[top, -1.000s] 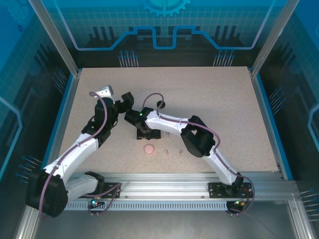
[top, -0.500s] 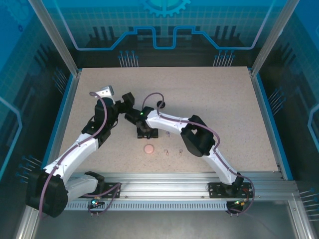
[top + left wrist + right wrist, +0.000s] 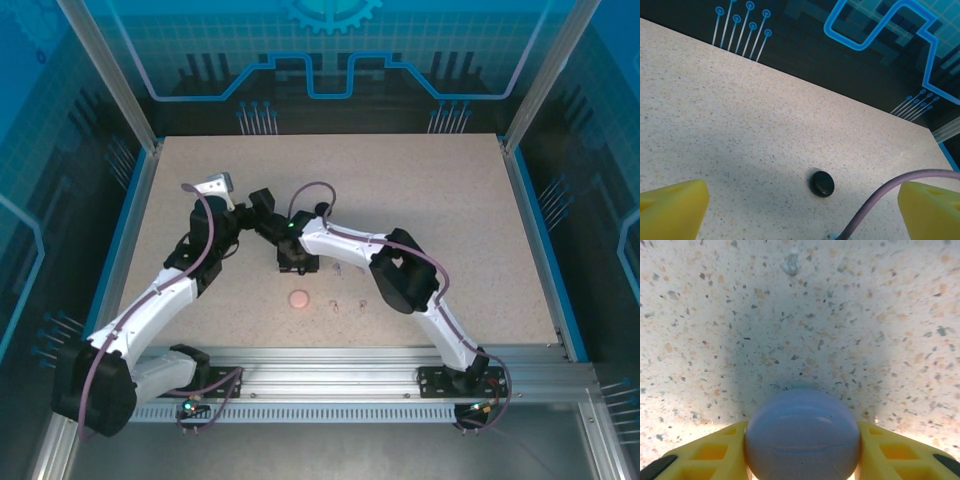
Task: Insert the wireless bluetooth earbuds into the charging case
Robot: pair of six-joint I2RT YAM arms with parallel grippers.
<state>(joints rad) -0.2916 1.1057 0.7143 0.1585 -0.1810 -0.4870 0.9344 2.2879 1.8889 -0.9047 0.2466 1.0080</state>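
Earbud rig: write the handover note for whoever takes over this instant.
Left gripper: open, empty, above the table, facing the black case.
Right gripper: fingers against both sides of the closed lavender case on the table.
Pink case lies nearer the bases, with two loose earbuds to its right. Another bud lies just beyond the lavender case.
Done: no bud seen inserted.
Left: open the cases, seat every bud.
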